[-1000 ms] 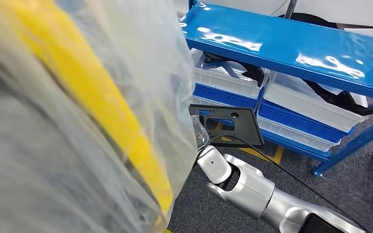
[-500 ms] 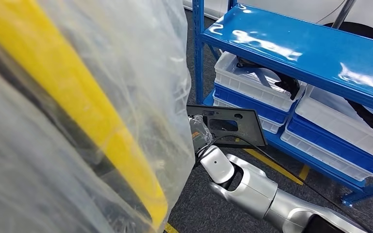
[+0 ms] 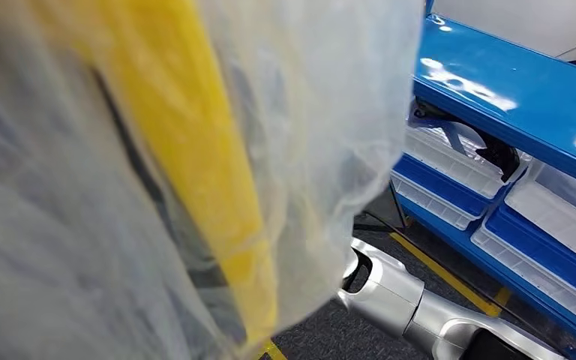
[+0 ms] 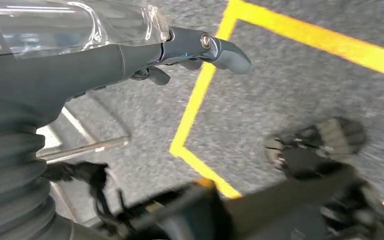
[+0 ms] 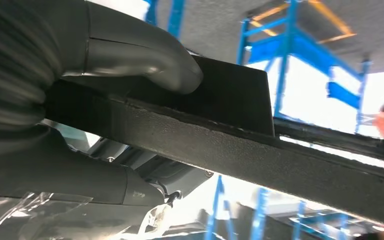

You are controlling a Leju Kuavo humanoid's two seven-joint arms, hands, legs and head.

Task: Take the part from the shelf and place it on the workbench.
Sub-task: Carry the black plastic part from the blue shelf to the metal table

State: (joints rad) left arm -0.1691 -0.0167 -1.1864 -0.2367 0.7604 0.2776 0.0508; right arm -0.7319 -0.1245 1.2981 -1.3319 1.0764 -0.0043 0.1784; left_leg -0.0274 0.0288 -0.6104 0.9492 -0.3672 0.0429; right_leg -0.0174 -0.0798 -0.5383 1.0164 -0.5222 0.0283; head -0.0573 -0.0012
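Head view: clear plastic sheeting (image 3: 157, 180) covers most, the blue shelf (image 3: 510, 90) and its white bins (image 3: 457, 161) behind. Right wrist view alone reveals the part (image 5: 240, 150), a flat black plate, likely stiff and light, best held by its rim, clamped in the right hand (image 5: 130, 65). Left hand (image 4: 190, 50) hangs over the floor, fingers loosely apart, holding nothing.

Your head cam looks down past a close plastic sheet (image 3: 157, 172) toward the blue shelf (image 3: 510, 97). R wrist cam shares that shelf; L wrist cam faces floor.
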